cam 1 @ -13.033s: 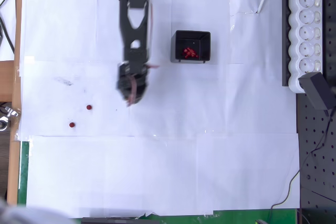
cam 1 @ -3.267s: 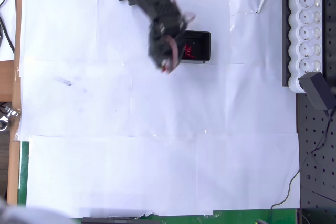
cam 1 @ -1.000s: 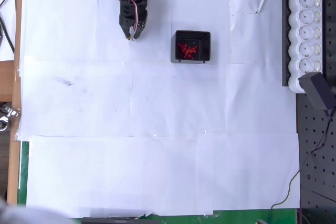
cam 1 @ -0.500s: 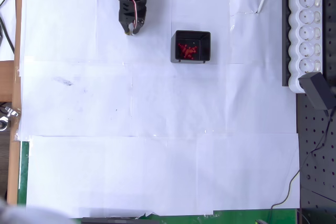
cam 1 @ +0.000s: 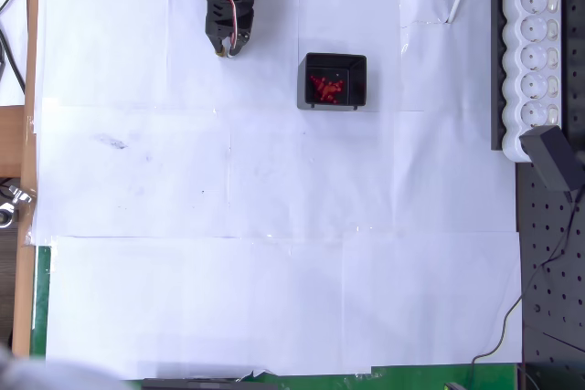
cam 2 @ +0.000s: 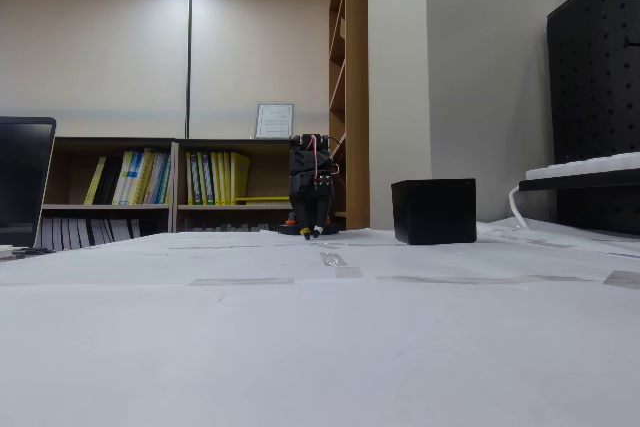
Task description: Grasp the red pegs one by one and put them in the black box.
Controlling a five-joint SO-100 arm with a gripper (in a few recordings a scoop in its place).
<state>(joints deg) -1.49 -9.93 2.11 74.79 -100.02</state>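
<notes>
Tiny bright-red round pegs (cam 1: 325,88) lie clustered inside the small square black plastic box (cam 1: 358,71). The black two-finger gripper (cam 1: 224,49), folded well apart at the paper's top edge, gives no clear sign whether its fingers are parted

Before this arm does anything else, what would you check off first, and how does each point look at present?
1. Red pegs inside the black box: ok, a cluster lies in it.
2. Loose pegs on the white paper: ok, none seen in the overhead view.
3. Gripper apart from the box: ok, folded near the arm's base.
4. Gripper carrying nothing: cannot tell, too small.
5. Box upright: ok in the fixed view.
6. Power strip away from the box: ok.
</notes>
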